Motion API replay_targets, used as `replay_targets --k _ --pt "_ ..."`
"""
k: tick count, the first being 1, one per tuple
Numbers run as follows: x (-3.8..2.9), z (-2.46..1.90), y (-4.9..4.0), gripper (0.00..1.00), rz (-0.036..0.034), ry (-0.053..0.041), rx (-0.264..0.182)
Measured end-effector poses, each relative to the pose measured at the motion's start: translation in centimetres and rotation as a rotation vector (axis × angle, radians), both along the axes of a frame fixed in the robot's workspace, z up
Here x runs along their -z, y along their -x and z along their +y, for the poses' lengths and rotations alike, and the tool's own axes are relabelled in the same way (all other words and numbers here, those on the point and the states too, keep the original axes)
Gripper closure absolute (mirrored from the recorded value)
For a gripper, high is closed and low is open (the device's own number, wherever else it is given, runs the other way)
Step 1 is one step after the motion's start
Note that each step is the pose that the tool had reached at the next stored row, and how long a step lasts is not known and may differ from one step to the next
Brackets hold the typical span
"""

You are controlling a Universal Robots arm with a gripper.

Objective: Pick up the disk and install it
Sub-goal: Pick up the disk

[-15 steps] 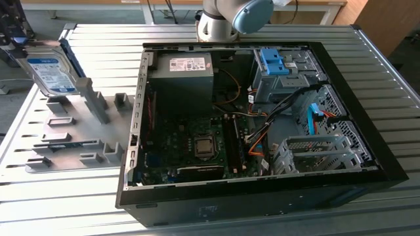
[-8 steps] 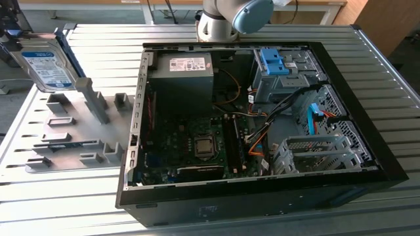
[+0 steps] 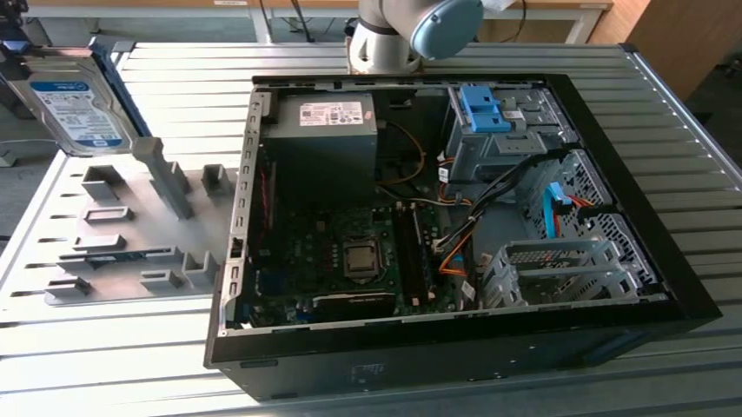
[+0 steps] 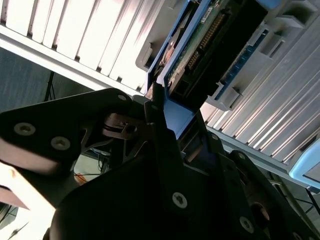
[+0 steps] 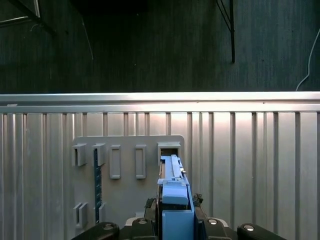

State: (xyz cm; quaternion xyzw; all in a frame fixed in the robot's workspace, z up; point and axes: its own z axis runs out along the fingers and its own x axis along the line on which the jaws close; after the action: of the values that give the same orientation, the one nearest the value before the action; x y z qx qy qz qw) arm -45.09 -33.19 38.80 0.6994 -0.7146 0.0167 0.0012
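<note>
At the gripper (image 5: 175,212): closed narrow on the disk (image 3: 76,104), gripping across its whole thickness, blue caddy included, as seen in both wrist views. Held on edge, label facing out in the exterior view, at that view's left. Over the grey holder plate (image 5: 127,192) and in line with one of its slots (image 5: 170,148); hard to tell whether fully clear of that slot. Well apart from the open computer case (image 3: 684,287) toward the exterior view's right.

Risks, as judged from here:
- Swinging or twisting in the grip, with the hold only at one end and so much metal weight hanging off it.
- Catching on the slot's walls if lifted askew, then tilting or dropping onto the slatted table (image 3: 116,365).
- Farther out, snagging on the loose cables (image 3: 501,185) near the drive bays (image 3: 551,265), or knocking the case's raised wall on the way over.
- Jamming against the blue bracket (image 3: 485,109) already sitting in the upper bay, if brought in at a slant.
</note>
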Motion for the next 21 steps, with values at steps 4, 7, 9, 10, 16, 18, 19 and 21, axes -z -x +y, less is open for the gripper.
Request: replay_targets --k 4,7,9,10,16,18,19,21 --pt "-0.69 0.00 0.00 0.64 0.0000 0.0000 0.000" --pt "-1.35 0.00 0.00 0.64 0.0000 0.0000 0.000" --pt "-1.70 0.00 0.00 0.64 0.0000 0.0000 0.000" --pt "-1.89 0.00 0.00 0.64 0.0000 0.0000 0.000" --pt "-3.04 0.00 0.00 0.64 0.0000 0.0000 0.000" --pt "-3.39 0.00 0.00 0.64 -0.0001 0.0000 0.000" --pt "-3.57 0.00 0.00 0.64 -0.0002 -0.0001 0.000" --pt "-3.89 0.00 0.00 0.64 0.0000 0.0000 0.000"
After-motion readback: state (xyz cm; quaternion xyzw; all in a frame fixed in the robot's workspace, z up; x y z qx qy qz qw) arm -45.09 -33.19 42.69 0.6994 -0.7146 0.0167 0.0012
